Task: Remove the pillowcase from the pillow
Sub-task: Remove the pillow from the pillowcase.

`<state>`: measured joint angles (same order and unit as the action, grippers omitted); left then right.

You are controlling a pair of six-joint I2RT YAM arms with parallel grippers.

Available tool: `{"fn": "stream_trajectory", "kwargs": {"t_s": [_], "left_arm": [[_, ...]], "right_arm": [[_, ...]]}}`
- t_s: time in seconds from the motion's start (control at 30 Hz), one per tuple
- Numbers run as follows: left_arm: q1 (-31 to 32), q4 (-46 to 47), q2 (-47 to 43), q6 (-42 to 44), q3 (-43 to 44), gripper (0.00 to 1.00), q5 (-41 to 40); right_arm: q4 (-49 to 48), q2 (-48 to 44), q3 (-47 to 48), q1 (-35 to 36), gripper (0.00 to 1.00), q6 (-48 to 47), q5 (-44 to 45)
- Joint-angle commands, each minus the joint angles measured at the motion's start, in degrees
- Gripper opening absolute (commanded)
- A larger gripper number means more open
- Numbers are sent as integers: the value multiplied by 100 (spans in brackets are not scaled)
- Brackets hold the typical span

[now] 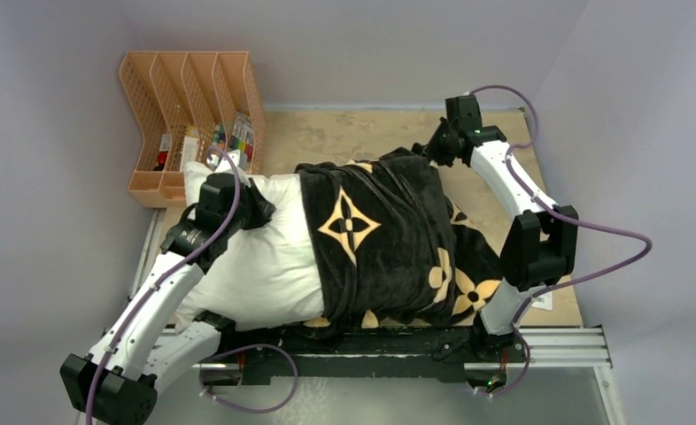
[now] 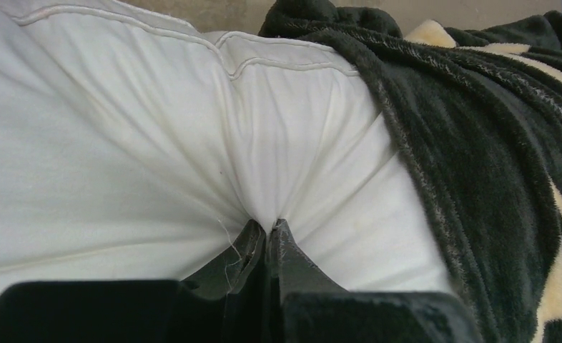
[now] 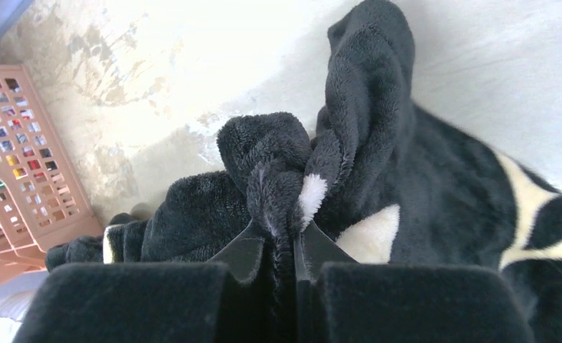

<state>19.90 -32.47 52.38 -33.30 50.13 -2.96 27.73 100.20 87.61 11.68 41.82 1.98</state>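
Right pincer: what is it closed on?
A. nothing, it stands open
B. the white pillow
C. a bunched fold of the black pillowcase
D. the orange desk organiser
C: the right wrist view shows the right pincer pinched shut on a gathered ridge of the pillowcase, while the left pincer grips the pillow.

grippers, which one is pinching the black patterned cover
The right gripper, shut on a bunched fold of the pillowcase at its far edge; the left gripper pinches the bare white pillow instead.
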Motion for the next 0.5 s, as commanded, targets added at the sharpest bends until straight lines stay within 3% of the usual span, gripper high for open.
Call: {"fn": "stream_trajectory", "kwargs": {"t_s": [0.0, 0.2, 0.37, 0.47], "left_arm": [[23, -1174, -21, -53, -68, 0, -216], [23, -1302, 158, -185, -115, 0, -494], [23, -1350, 188, -203, -105, 0, -573], [23, -1333, 189, -212, -115, 0, -576]], "right_arm": [[-237, -299, 537, -973, 0, -631, 1060], [294, 108, 1513, -1157, 0, -1390, 1075], [683, 341, 1847, -1157, 7, -1811, 969], [867, 344, 1912, -1138, 6, -2005, 1699]]}}
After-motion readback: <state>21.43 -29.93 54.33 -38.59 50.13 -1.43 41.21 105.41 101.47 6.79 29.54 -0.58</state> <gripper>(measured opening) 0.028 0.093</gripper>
